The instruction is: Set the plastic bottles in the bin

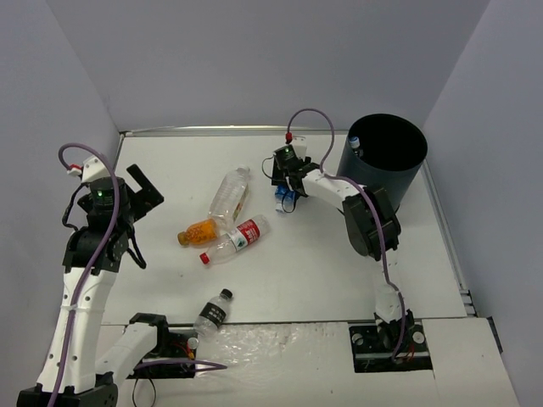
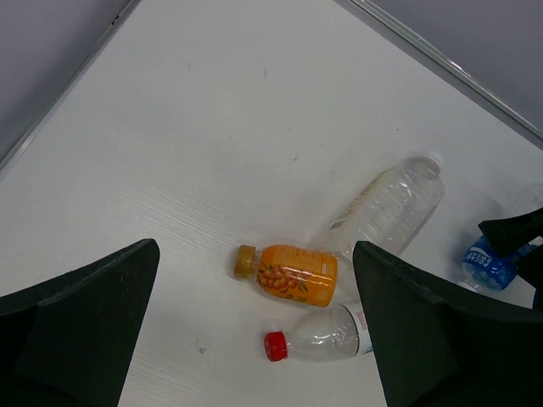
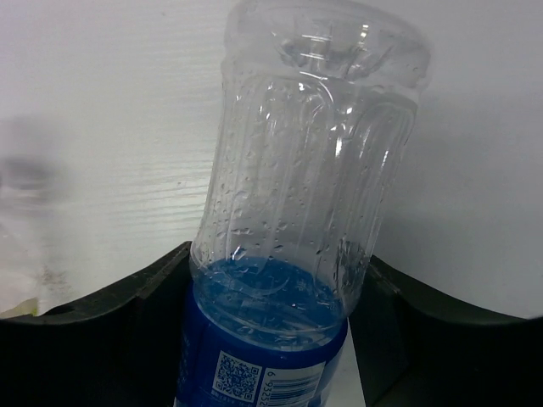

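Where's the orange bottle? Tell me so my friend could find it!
Start at the big dark bin in the far right corner of the table, then look left to three bottles lying together in the middle. The orange bottle is the leftmost and shortest, the only one filled with orange, with a brownish cap.

The left gripper hangs wide open; the right gripper, arm outstretched, clasps the blue-label bottle.

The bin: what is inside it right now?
Against the bin's left inner wall, one bottle top with a bluish cap shows, apparently inside. The rest of the interior is in dark shadow, so that bottle's body and any other bottles there cannot be seen.
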You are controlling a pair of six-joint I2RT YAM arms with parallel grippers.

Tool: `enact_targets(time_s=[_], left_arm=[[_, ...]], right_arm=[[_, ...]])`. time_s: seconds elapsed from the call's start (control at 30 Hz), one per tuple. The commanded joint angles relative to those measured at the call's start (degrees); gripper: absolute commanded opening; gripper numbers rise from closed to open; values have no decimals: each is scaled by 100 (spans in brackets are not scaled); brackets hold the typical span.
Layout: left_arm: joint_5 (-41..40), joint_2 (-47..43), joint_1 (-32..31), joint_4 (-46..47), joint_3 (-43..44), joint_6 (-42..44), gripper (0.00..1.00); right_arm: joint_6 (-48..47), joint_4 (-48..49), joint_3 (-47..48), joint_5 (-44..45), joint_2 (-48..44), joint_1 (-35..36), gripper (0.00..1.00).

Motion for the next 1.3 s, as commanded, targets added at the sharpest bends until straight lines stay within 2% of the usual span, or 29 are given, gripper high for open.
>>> enact_targets(time_s=[0.0,0.13,0.3,0.47,0.7,0.87,0.97,1.03,1.13,1.27], left_arm=[[331,87,7,430,267,302,97],[502,121,-1,430,249,362,97],[635,151,-1,461,179,364,97],[900,324,-1,461,170,420,97],[1607,845,-18,470,279,511,97],[1682,966,-46,395,282,484,97],[1744,1008,-74,388,260,448,97],[1883,1035,-116,368,240,424,97],[1919,1034,-318,255,117,293,97],[1735,974,-775,176,-89,252,97]], right_arm=[[-991,342,609,70,-1383,47,33],[-1812,359,1212,-42,-2261,4,34],[-2675,514,1473,13,-3052,-244,37],[-3628,1149,979,901,-3673,-694,44],[-3636,1699,191,57,-4075,-2180,46],[-3355,2071,-483,-88,-4211,-2893,51],[-3342,2141,-912,-58,-4158,-3052,54],[-3363,2056,-1006,100,-4071,-3065,61],[-3205,1890,-1025,361,-4115,-3065,83],[-2873,1871,-1208,177,-4412,-3065,100]])
